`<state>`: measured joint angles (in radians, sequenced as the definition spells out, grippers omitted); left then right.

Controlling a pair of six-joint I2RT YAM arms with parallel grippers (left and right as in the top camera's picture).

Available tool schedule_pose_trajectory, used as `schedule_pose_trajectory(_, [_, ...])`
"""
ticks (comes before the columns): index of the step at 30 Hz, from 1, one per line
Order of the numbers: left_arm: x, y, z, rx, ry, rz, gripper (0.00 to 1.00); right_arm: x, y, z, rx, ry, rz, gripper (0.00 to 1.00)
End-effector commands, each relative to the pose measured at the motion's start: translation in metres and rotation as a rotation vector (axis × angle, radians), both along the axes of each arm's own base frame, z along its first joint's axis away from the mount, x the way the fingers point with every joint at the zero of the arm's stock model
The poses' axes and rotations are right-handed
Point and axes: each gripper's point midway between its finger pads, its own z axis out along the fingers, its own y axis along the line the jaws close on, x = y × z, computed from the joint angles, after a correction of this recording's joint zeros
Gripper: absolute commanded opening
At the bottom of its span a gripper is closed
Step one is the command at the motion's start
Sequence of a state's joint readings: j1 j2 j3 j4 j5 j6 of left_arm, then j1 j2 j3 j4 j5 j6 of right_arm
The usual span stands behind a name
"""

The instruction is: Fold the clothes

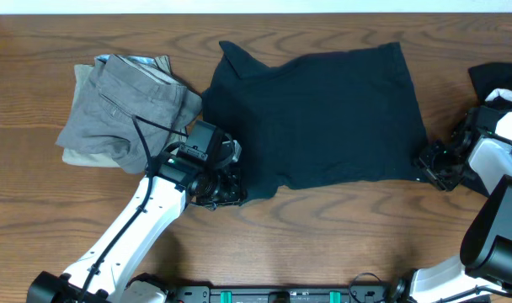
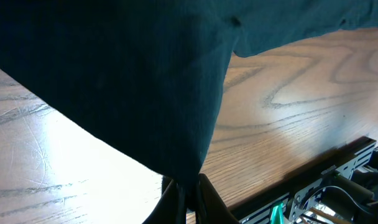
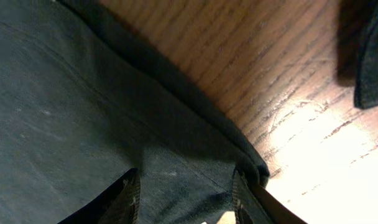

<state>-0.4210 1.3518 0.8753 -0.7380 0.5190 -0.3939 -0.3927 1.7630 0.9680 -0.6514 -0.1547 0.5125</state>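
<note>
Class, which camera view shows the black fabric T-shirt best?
Overhead: the black fabric T-shirt lies spread, almost wholly visible. Left wrist view shows only a lifted corner; right wrist view only an edge.

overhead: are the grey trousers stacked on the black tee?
No, the grey trousers lie in their own pile beside the black T-shirt, and no part of them covers it.

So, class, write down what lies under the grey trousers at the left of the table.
A khaki piece shows at the lower edge of the grey trousers. The trousers cover the rest of it, so its shape stays hidden.
</note>
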Motion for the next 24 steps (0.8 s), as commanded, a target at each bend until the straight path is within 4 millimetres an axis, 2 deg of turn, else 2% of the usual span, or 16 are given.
schedule_pose_trajectory(1, [0.003, 0.000, 0.007, -0.004, -0.017, 0.010, 0.08, -0.019, 0.007, -0.026, 0.043, 0.080, -0.033, 0.46])
schedule_pose_trajectory(5, [0.003, 0.000, 0.007, -0.003, -0.016, 0.010, 0.08, -0.009, 0.001, -0.019, 0.036, 0.038, 0.037, 0.46])
schedule_pose_trajectory(9, [0.003, 0.000, 0.006, -0.002, -0.014, 0.010, 0.08, 0.002, -0.003, 0.003, 0.073, -0.032, 0.063, 0.43])
schedule_pose_trajectory(14, [0.003, 0.000, 0.006, -0.002, -0.015, 0.010, 0.08, -0.003, -0.002, 0.025, 0.074, -0.039, 0.056, 0.46])
schedule_pose_trajectory(17, [0.003, 0.000, 0.006, -0.003, -0.015, 0.010, 0.08, -0.012, 0.001, 0.024, 0.081, -0.006, 0.054, 0.47])
schedule_pose_trajectory(24, [0.003, 0.000, 0.006, -0.002, -0.015, 0.010, 0.08, -0.028, -0.006, 0.008, 0.028, 0.055, 0.014, 0.49])
